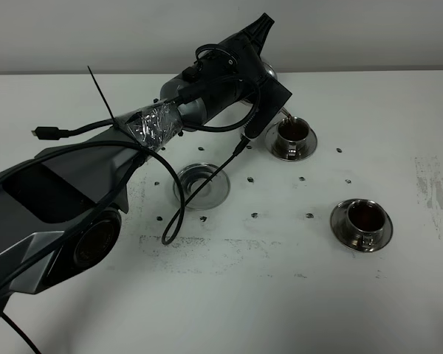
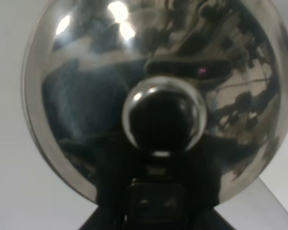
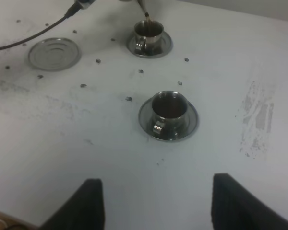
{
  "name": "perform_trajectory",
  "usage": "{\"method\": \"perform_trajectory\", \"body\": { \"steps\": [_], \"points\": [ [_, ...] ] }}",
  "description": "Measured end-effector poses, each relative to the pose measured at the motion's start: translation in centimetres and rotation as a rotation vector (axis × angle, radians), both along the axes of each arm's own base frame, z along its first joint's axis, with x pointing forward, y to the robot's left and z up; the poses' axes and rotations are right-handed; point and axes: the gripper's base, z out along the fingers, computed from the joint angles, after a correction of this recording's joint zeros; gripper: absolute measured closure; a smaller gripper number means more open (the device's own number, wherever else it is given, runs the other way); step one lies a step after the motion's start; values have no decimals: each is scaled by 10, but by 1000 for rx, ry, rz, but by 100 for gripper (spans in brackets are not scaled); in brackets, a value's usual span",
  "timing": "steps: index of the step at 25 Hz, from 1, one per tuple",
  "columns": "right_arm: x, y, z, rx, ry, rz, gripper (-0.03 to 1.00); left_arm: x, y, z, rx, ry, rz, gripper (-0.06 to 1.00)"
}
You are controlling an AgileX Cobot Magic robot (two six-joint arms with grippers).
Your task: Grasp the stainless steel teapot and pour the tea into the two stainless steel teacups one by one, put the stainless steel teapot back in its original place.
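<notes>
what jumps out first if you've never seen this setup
A big black left arm reaches across the table, tilting a shiny stainless steel teapot that fills the left wrist view. Its spout pours dark tea into the far small steel teacup; the near steel teacup already holds tea. A round steel saucer sits bare.

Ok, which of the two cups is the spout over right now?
The far teacup, nearer the empty saucer: the spout of the teapot hangs right above its rim. The near teacup stands alone, already holding dark tea.
</notes>
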Motion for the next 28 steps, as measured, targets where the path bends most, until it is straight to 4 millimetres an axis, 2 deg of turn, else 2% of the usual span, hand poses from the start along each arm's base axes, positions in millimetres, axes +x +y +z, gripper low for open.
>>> {"method": "perform_trajectory", "body": {
  "steps": [13,19,22,28],
  "points": [
    [0,0,0,0,0,0,49,-4,0,-6,-83,81,48,77],
    [0,0,0,0,0,0,49,0,12,-3,-173,136,124,77],
    [0,0,0,0,0,0,49,1,21,3,-226,172,166,77],
    [0,0,0,0,0,0,49,-3,37,28,-401,276,239,77]
  ]
}}
